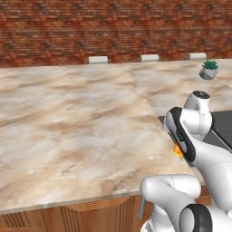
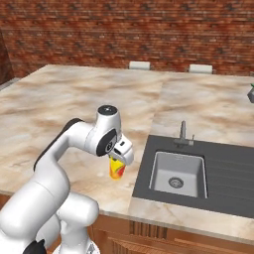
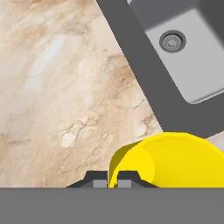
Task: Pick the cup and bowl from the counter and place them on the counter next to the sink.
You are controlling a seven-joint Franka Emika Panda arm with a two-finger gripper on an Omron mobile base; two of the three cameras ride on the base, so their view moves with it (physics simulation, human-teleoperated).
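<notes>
My gripper (image 2: 118, 159) is shut on the rim of the yellow cup (image 2: 116, 169) with its orange-red band, and holds it just above the counter (image 2: 74, 109), a little left of the sink (image 2: 178, 173). In the hand view the cup (image 3: 175, 161) lies tilted at the lower right, its rim pinched between the dark fingertips (image 3: 99, 178), with the sink basin (image 3: 183, 48) at the upper right. In the left base view a sliver of the cup (image 1: 178, 151) peeks out from behind the arm. The bowl is out of view.
A thin metal tap (image 2: 182, 133) stands at the sink's far rim, with a dark draining board (image 2: 230, 168) to its right. A small grey pot with a green plant (image 1: 209, 70) sits at the back right. A brick wall (image 2: 124, 30) runs behind the wide counter.
</notes>
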